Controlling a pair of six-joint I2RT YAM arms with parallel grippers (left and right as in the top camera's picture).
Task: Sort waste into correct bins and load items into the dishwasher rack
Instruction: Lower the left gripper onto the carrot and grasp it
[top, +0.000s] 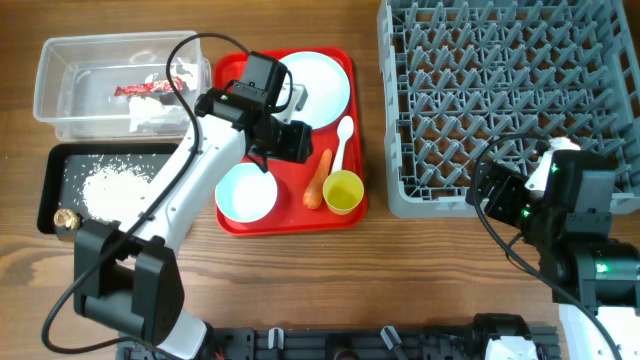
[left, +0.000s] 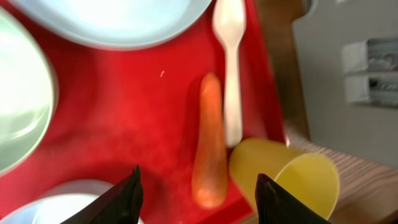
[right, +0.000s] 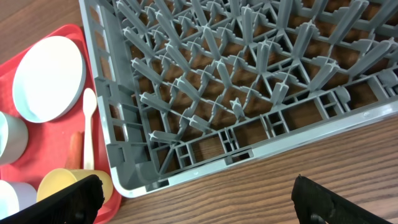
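Carrot (top: 318, 180), orange and tapered, lies flat on the red tray (top: 228, 222), thin tip toward the plate (top: 315, 88) and thick end just beside the yellow cup (top: 343, 192). The white spoon (top: 343, 140) lies alongside its upper half; the wrist view shows them very close, but whether they touch I cannot tell. A pale bowl (top: 246, 193) sits on the carrot's other side, and a second bowl (left: 18, 106) shows at the left edge of the wrist view. The left gripper (left: 198, 186) hangs above the tray with jaws about half open and nothing between them but the carrot's thick end below. Off the tray, the clear tub (top: 60, 120) holds a candy wrapper (top: 145, 88) and tissue (top: 150, 115), and the black tray (top: 60, 160) holds rice (top: 115, 190) and a brown scrap (top: 65, 218). The right gripper (right: 199, 199), jaws wide and empty, is over the wooden table (right: 261, 186) at the near edge of the grey rack (right: 249, 81).
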